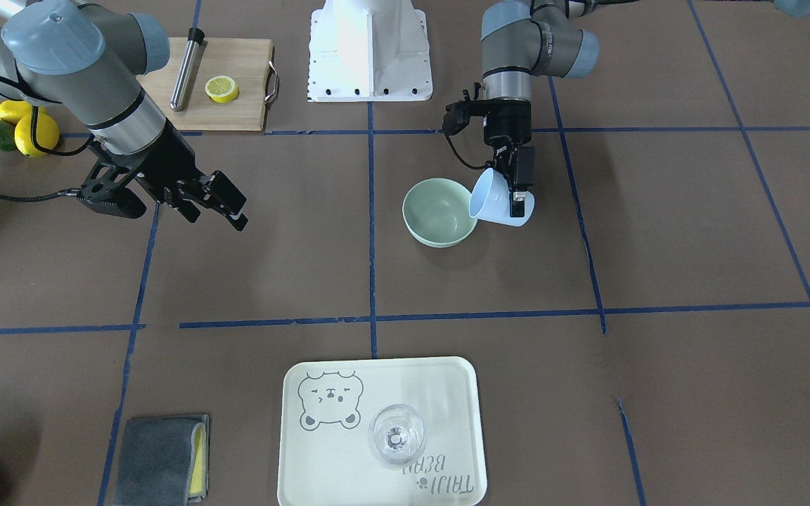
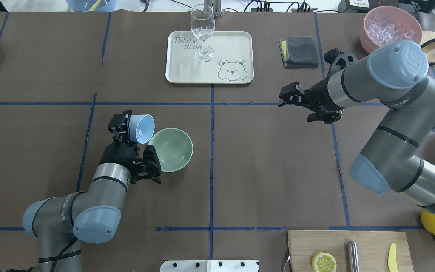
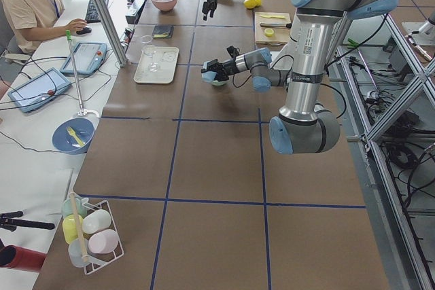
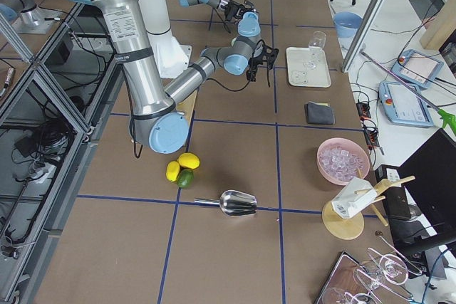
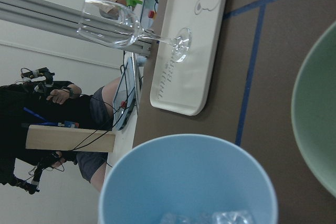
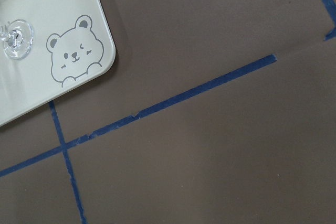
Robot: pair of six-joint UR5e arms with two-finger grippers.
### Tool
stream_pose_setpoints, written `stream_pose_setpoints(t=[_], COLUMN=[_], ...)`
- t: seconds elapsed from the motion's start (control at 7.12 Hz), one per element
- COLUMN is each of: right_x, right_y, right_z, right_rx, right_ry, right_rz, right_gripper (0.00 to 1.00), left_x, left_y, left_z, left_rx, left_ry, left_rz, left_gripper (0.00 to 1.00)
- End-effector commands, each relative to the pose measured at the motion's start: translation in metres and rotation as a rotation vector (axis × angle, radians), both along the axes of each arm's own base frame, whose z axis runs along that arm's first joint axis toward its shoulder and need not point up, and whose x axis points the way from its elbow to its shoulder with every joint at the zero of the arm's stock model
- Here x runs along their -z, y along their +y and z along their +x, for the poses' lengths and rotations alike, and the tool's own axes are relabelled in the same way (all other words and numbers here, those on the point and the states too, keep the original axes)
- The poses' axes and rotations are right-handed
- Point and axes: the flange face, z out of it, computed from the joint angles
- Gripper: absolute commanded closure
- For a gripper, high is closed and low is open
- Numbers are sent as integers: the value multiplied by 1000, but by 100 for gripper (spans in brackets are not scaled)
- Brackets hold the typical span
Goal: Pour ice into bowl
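Observation:
My left gripper (image 2: 124, 126) is shut on a light blue cup (image 2: 142, 128) and holds it tilted, mouth toward the pale mint-green bowl (image 2: 172, 149). The cup's rim is right beside the bowl's rim, as the front view shows for the cup (image 1: 495, 204) and the bowl (image 1: 439, 212). A few clear ice cubes (image 5: 210, 217) lie inside the cup; they also show in the overhead view (image 2: 139, 133). The bowl looks empty. My right gripper (image 2: 288, 96) is open and empty, hovering well to the right of the bowl.
A cream tray (image 2: 236, 41) with a wine glass (image 2: 202, 34) stands at the far middle. A grey cloth (image 2: 299, 51) and a pink container of ice (image 2: 391, 26) are at the far right. A cutting board (image 2: 368, 241) with a lemon half (image 2: 323, 261) is near the base.

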Motion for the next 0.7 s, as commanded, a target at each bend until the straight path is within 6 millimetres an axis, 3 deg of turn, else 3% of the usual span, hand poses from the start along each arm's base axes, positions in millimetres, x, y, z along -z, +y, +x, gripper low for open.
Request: stream_pose_setpoints(t=[0.0, 0.28, 0.56], right_x=[1, 1, -1], right_y=[0, 0, 0], right_z=[0, 0, 0], right_rx=[-2, -2, -4], right_ry=[-2, -2, 0], right_rz=[-3, -3, -9], right_gripper=[0, 0, 0], left_x=[14, 10, 33], left_y=[0, 5, 9], left_z=[24, 30, 24], left_rx=[-98, -122, -191], left_ry=[-271, -392, -489], left_rz=[-31, -52, -54], left_gripper=[100, 100, 100])
